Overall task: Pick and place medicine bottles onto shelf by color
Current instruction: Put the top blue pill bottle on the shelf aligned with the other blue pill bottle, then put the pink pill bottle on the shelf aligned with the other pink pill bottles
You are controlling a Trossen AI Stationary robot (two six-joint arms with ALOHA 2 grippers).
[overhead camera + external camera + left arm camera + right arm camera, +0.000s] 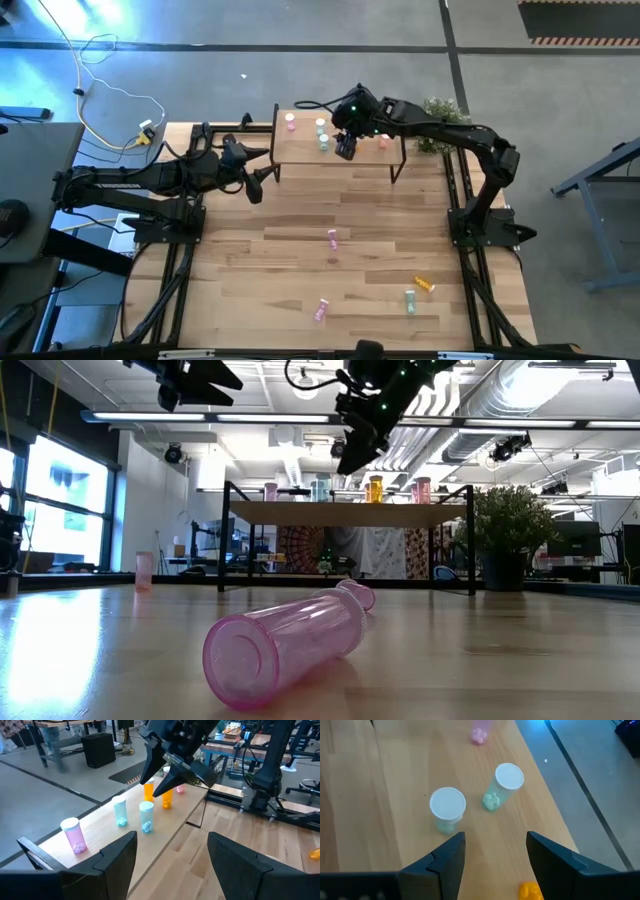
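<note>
Pale green bottles on the shelf
Two white-capped green bottles [448, 810] stand upright on the shelf [340, 155]; right gripper [495, 852] fingers apart, empty, above them.

A grey concrete floor [200, 25] surrounds the light-wood counter [300, 260]. Bright windows [62, 500] light the room, with white ducts [520, 400] overhead and a potted plant [505, 530] behind.

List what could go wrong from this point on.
1. The right tool hangs open just above two upright green bottles on the shelf; a careless move away could tip one.
2. The pink bottle lies on its side on the table and may roll when gripped.
3. The left tool waits near the shelf's left end, so the arms could crowd each other.
</note>
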